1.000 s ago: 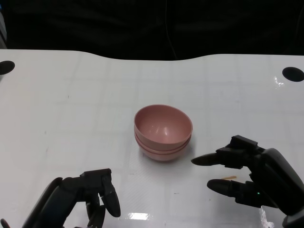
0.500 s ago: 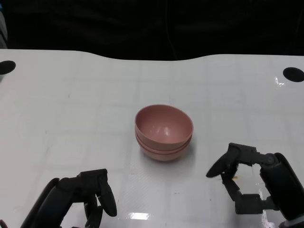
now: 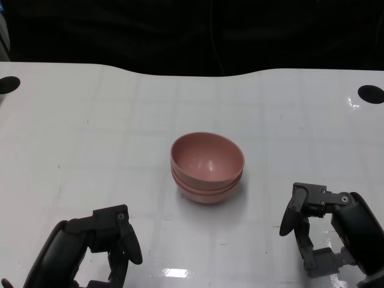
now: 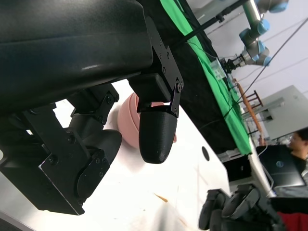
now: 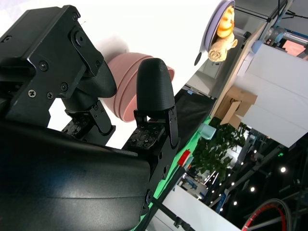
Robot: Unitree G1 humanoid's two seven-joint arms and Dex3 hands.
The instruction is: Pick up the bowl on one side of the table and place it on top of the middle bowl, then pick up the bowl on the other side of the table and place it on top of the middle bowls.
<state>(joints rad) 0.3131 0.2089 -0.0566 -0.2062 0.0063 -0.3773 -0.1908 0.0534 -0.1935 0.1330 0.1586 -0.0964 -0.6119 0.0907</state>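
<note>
A stack of pink bowls [image 3: 207,165] stands nested at the middle of the white table [image 3: 108,132]; it looks like at least two, but the exact number is hard to tell. My left hand [image 3: 99,246] hovers at the near left with its fingers curled in and holds nothing. My right hand [image 3: 321,231] is at the near right, a short way from the stack, fingers also curled in and empty. In the left wrist view the bowls [image 4: 126,118] show behind my curled fingers [image 4: 156,137], and the right hand [image 4: 236,209] lies beyond. The right wrist view shows the bowls [image 5: 126,82] past my fingers [image 5: 154,86].
Black round holes sit in the table's far corners [image 3: 369,93] [image 3: 8,84]. The far table edge curves against a dark backdrop. A small tan scrap [image 4: 161,198] lies on the table near the right hand. A person [image 4: 298,144] sits beyond the table.
My right hand has curled its outstretched fingers in and drawn back toward the near edge, away from the bowls. The left hand has barely moved. The bowls have not moved.
</note>
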